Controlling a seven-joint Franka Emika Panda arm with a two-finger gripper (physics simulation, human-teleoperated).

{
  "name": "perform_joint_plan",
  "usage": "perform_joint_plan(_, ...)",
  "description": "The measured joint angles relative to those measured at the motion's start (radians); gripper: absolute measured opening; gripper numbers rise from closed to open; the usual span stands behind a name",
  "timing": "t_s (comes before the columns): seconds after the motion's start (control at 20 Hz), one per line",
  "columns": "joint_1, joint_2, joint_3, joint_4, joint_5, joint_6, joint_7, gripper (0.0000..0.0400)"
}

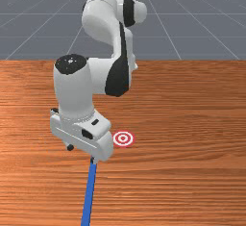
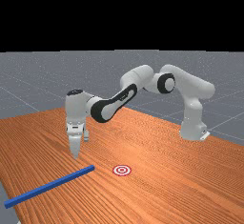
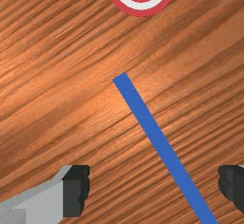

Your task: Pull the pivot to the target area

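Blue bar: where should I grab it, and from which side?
I'd take the blue bar just behind its end nearest the target, coming straight down from above. It lies flat, straight and narrow, so one jaw could close on each long side. In the wrist view it slants between the open jaws, so a turn would probably square them first.

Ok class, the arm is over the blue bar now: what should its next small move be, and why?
I'd probably turn the gripper slightly, until its fingers stand square across the blue bar. In the wrist view they are open and wide apart, but the bar runs between them at a slant, nearer one finger, so closing now might well twist it.
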State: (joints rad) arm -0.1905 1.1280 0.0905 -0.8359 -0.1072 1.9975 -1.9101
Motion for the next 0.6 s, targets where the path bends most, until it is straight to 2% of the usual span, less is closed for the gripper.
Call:
perform_joint_plan(0.05,0.004,0.011,-0.007,0.002,0.004,0.004,0.038,0.0400)
perform_joint_plan(0.1,-0.037,-0.006,0.076,-0.049,-0.055,0.042,-0.456,0.0400)
perform_joint_plan(0.2,-0.014,0.089,0.060,0.127,-0.044,-0.037,-0.389,0.0400)
perform_joint_plan(0.25,-0.014,0.089,0.060,0.127,-0.044,-0.037,-0.389,0.0400)
perform_joint_plan(0.3,-0.028,0.120,0.099,0.182,-0.003,-0.074,-0.416,0.0400)
perform_joint_plan(0.4,-0.019,0.085,0.090,0.116,-0.015,-0.040,-0.393,0.0400)
perform_joint_plan(0.45,-0.006,0.066,0.077,0.081,-0.047,-0.019,-0.427,0.0400)
perform_joint_plan(0.6,0.007,0.053,0.085,0.055,-0.053,-0.009,-0.449,0.0400)
